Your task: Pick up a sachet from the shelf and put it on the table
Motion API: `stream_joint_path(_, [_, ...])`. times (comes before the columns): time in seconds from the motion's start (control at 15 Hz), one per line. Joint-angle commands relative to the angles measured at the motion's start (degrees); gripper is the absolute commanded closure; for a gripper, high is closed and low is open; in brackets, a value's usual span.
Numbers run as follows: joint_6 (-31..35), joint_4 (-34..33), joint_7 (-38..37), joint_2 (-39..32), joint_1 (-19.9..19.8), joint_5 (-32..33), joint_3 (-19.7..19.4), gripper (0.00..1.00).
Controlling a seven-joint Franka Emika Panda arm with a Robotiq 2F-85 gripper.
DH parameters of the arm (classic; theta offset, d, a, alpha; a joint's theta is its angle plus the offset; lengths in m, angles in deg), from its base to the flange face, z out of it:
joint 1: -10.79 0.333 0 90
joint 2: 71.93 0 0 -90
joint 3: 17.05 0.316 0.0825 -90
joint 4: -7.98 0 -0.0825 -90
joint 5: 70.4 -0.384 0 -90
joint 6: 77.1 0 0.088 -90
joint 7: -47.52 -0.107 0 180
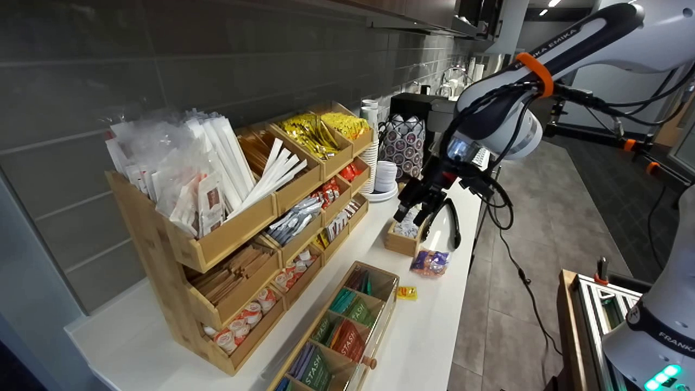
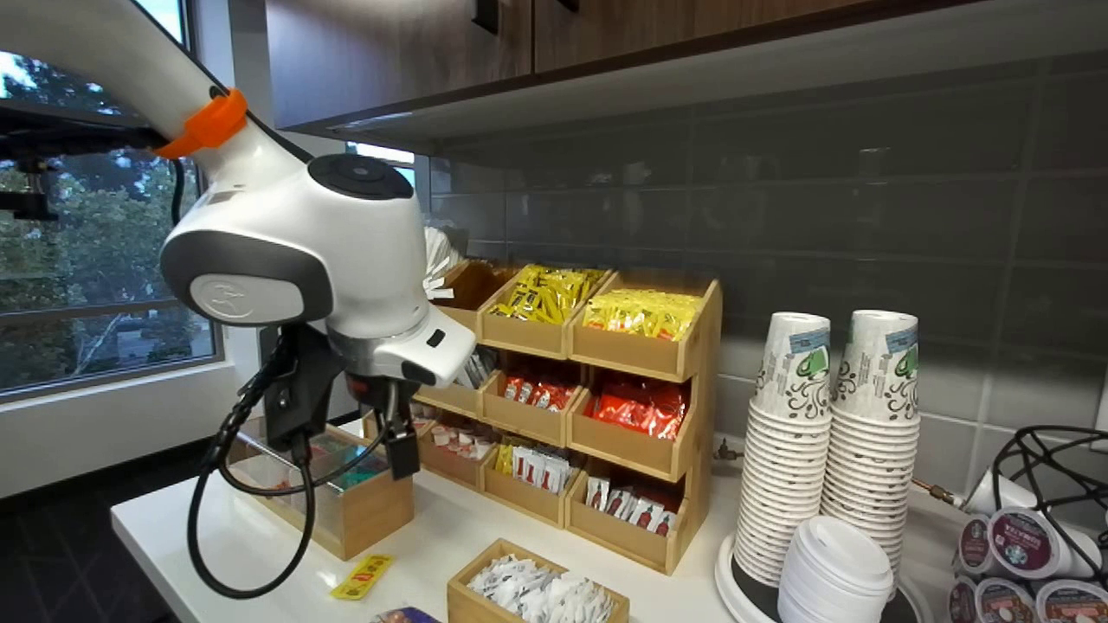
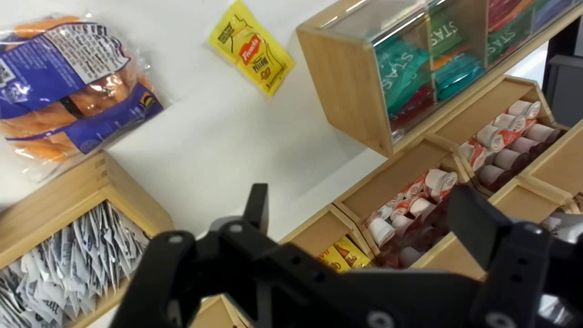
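A yellow sachet (image 1: 406, 293) lies flat on the white table (image 1: 418, 331); it shows in both exterior views (image 2: 362, 577) and in the wrist view (image 3: 252, 48). The wooden shelf (image 1: 138, 255) stands along the wall, also in an exterior view (image 2: 619, 350). Its top bins hold piles of yellow sachets (image 2: 547, 294), (image 2: 645, 313). More yellow packets (image 3: 344, 256) show in a lower bin in the wrist view. My gripper (image 1: 409, 218) is open, with nothing between its fingers (image 3: 362, 200). It hangs above the table in front of the shelf, apart from the sachet.
A low wooden box of tea bags (image 1: 347, 309) stands beside the loose sachet. A wooden box of white paper packets (image 2: 537, 588) and a bagged orange-and-purple item (image 3: 77, 86) are near. Cup stacks (image 2: 783, 450) stand past the shelf. Cabinets (image 2: 398, 52) hang overhead.
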Motion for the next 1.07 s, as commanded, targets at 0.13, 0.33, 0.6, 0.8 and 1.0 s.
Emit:
stream_joint_path(0.13, [-0.92, 2.59, -6.10, 7.14, -1.21, 9.65, 1.21, 0.00])
stream_joint_path(0.33, [-2.63, 3.27, -8.17, 10.46, -1.13, 14.28, 0.85, 0.00])
stream_joint_path(0.6, [-2.31, 1.72, -7.14, 9.92, 0.38, 15.21, -0.40, 0.00])
stream_joint_path(0.8, [-2.49, 2.52, -7.52, 11.67, 0.55, 16.35, -0.57, 0.00])
stream_joint_path(1.0, [-2.49, 2.66, -7.53, 11.79, 0.57, 16.46, -0.58, 0.00])
